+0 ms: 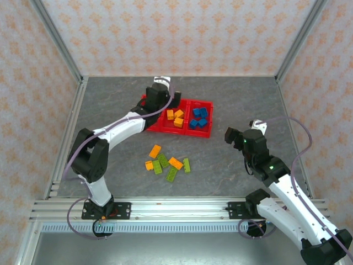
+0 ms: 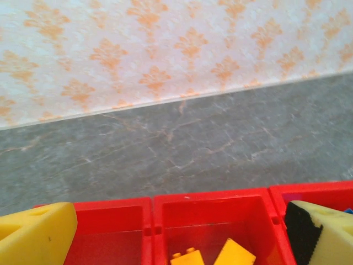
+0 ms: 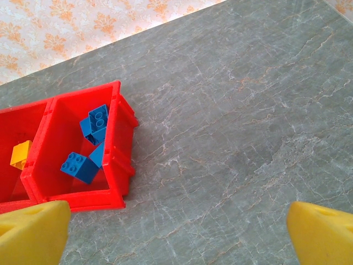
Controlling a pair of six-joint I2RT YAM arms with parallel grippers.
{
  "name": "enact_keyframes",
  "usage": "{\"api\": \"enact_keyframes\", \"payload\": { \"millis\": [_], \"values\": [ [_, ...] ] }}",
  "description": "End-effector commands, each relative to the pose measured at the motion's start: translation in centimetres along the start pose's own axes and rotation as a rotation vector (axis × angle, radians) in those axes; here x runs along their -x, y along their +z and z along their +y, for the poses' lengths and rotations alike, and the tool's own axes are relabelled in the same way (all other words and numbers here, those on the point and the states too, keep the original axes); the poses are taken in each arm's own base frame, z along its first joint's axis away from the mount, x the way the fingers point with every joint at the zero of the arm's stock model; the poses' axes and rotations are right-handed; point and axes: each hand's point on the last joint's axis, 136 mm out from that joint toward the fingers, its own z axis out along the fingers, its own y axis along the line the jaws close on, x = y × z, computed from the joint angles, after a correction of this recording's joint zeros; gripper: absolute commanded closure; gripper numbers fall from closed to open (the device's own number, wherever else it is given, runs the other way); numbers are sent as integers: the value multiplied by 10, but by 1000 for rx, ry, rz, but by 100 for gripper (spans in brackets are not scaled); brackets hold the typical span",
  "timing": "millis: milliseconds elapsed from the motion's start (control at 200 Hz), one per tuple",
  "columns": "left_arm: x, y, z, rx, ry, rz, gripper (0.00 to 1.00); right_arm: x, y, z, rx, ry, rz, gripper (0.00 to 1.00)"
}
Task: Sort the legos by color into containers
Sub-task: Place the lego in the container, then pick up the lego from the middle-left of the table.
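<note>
Sorted legos: blue bricks (image 1: 199, 117) lie in the right compartment of the red tray (image 1: 177, 132); orange bricks (image 1: 176, 116) lie in the middle compartment.

Unsorted legos: a loose pile (image 1: 167, 162) of orange and green bricks lies on the grey table (image 1: 110, 105), near the tray's front side and apart from it.

Left gripper (image 2: 176, 243): hangs over the tray, about the left and middle compartments. Its 2 yellow fingers (image 2: 34, 236) stand wide apart, with nothing pinched between them.

Right gripper (image 3: 177, 234): hangs over bare table to the right of the tray, well apart from the pile. Fingers spread wide, carrying nothing.
</note>
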Motion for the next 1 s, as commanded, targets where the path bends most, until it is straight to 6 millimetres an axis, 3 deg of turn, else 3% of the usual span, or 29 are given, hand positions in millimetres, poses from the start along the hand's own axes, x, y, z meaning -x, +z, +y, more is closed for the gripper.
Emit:
{"api": "enact_keyframes", "payload": {
  "millis": [0,380,531,681,821,996],
  "values": [
    [-16,-18,21,70,-48,63,1,1,1,-1,-7,9,-11,0],
    [-84,-89,7,-47,-236,162,6,-4,5,1,-4,-1,12,0],
    [-110,-123,-17,-11,-256,225,5,-4,5,0,-4,0,13,0],
    [-159,-145,-38,32,-373,375,3,-4,5,0,-5,0,12,0],
    [-178,-167,-63,27,-450,406,8,-3,4,1,3,3,11,0],
    [-196,-183,-91,48,-425,441,14,-1,1,4,22,10,2,0]
  ]
}}
